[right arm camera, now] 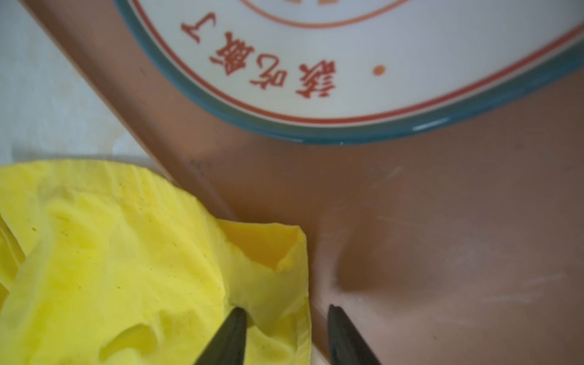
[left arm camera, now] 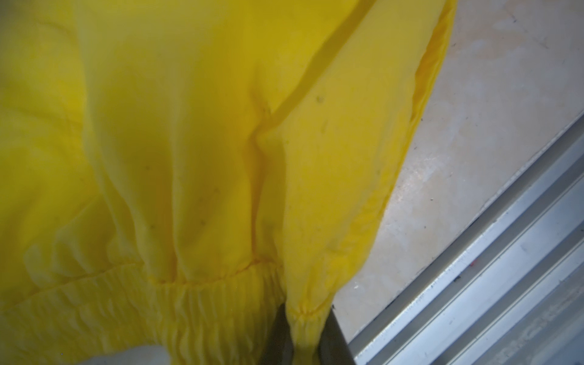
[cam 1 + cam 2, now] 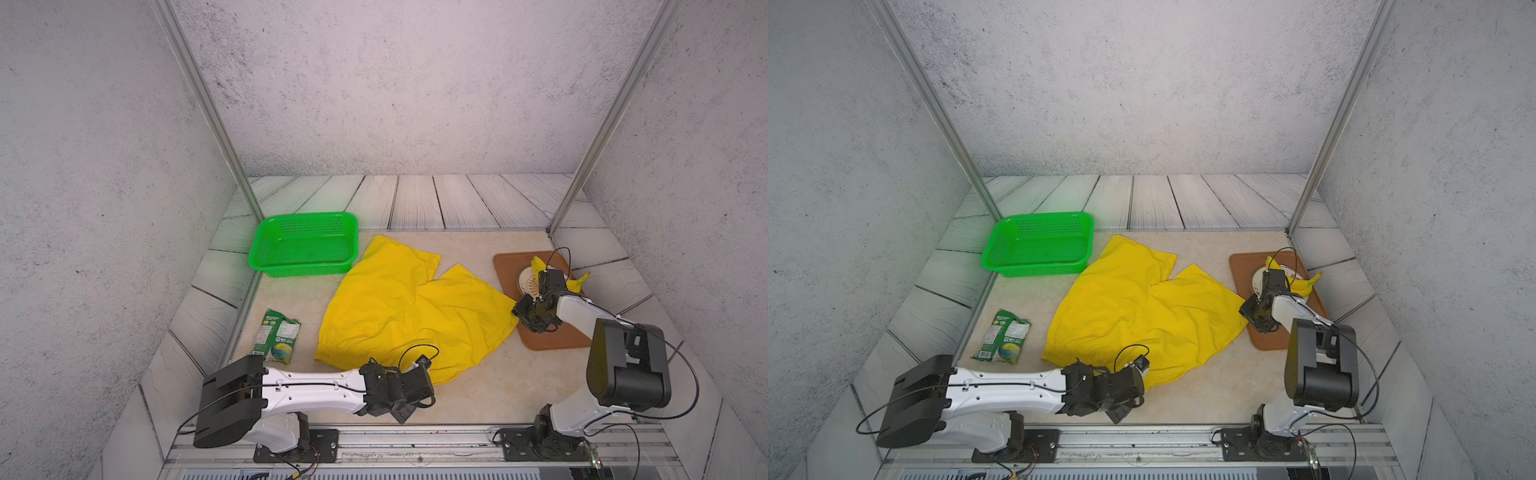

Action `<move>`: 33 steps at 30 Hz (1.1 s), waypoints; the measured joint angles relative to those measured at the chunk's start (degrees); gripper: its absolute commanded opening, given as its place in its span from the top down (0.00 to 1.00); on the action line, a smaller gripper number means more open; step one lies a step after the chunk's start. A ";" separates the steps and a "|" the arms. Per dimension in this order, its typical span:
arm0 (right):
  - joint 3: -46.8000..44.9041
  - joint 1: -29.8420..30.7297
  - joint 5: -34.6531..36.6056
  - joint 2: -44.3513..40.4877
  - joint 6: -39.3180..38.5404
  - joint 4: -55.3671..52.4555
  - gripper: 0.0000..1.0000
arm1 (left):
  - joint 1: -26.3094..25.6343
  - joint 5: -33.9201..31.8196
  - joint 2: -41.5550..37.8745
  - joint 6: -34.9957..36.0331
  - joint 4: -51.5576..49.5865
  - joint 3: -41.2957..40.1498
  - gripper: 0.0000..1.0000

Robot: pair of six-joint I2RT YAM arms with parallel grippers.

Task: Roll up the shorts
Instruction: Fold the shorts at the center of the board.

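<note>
1. Shorts lie spread and rumpled across the middle of the table in both top views, with the gathered waistband along the near edge and the two legs fanned out toward the far side.
2. On my left wrist view, the left gripper is clamped down on the waistband. I can see the elastic bunched up tight between the two dark fingers, close to the metal rail at the table's front.
3. Over on the right wrist view, the right gripper has its jaws apart, straddling a corner of the yellow fabric. One fingertip presses onto the cloth and the other sits on the brown tray, so I'm calling that not clamped.
4. That corner of the shorts laps onto the tray's edge.
5. A plate with a blue-green rim and red lettering sits on the tray, just beyond the corner, and bananas rest at its far side.
6. The green basket stands at the far left, touching or just beside one leg hem; I can't tell which.
7. A green snack packet lies left of the waistband, apart from it.
</note>
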 measured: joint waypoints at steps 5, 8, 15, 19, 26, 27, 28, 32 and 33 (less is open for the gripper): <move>0.35 -0.22 -1.22 1.03 -0.59 0.68 1.00 | 0.00 -0.02 -0.48 -0.28 -0.68 0.13 1.00; 0.87 -0.39 -1.38 0.35 -0.70 -0.26 1.00 | 0.00 0.09 -1.38 -0.33 -1.49 0.46 1.00; 8.48 -0.98 -1.11 -8.20 -0.96 -7.74 1.00 | 0.00 4.96 -1.99 2.32 -3.98 5.57 1.00; 15.43 -1.33 0.39 -12.59 -1.40 -11.63 1.00 | -0.02 8.66 -1.53 4.44 -4.02 9.94 1.00; 22.95 -1.49 -0.02 -15.58 -1.18 -15.39 1.00 | -0.02 13.00 -5.09 4.70 -1.44 10.12 1.00; 24.72 -1.01 -0.76 -14.62 -1.09 -16.26 1.00 | 0.00 12.96 -6.75 4.00 -0.68 9.16 1.00; 26.53 -0.39 -1.36 -13.46 -1.07 -17.20 1.00 | 0.00 12.87 -8.24 3.26 -0.17 8.24 1.00; 36.48 5.14 -2.51 -6.05 -1.22 -20.92 1.00 | 0.48 10.47 -16.11 -1.44 1.90 2.36 1.00; 39.12 6.95 -2.60 -3.91 -1.27 -21.73 1.00 | 0.68 9.66 -18.21 -2.95 2.19 0.70 1.00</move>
